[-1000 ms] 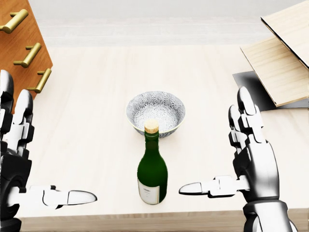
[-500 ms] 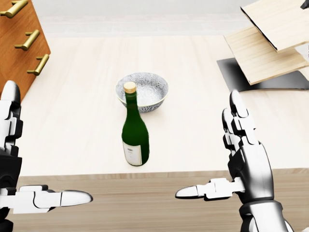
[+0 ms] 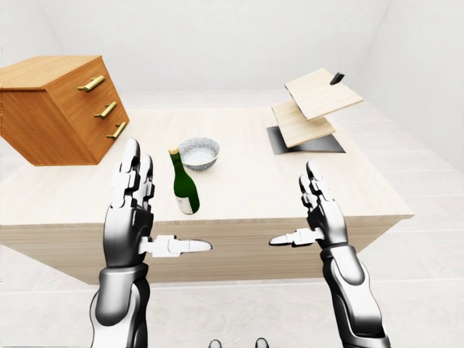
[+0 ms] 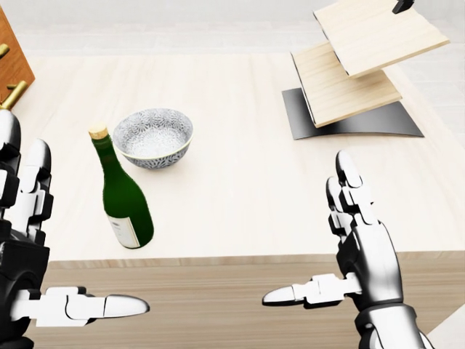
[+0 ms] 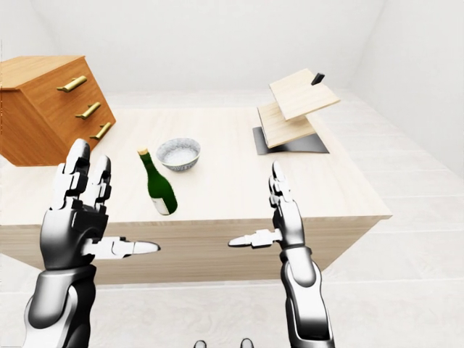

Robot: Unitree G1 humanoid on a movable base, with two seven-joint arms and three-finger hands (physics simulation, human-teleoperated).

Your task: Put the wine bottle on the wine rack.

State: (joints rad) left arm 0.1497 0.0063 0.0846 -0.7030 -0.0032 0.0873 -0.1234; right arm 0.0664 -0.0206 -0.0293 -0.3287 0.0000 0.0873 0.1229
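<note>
A dark green wine bottle [image 4: 123, 195] with a cork and a white label stands upright on the pale wooden table [image 4: 240, 182], near its bottom edge at the left of the head view. The wine rack [image 4: 352, 76], slanted pale boards on a black base, stands at the top right. My left hand [image 4: 86, 229] is open at the bottom left, just left of the bottle and not touching it. My right hand [image 4: 309, 229] is open at the bottom right, well clear of the bottle. Both hands are empty.
A patterned grey bowl [image 4: 153, 137] stands just above and right of the bottle. A brown drawer cabinet [image 3: 64, 109] with brass handles sits on the table's left end. White floor [image 3: 428, 275] surrounds the table.
The camera has moved back and to the right: bottle and bowl shift left in the picture, the rack comes further in, and the table's edge shows. Both hands stay open.
</note>
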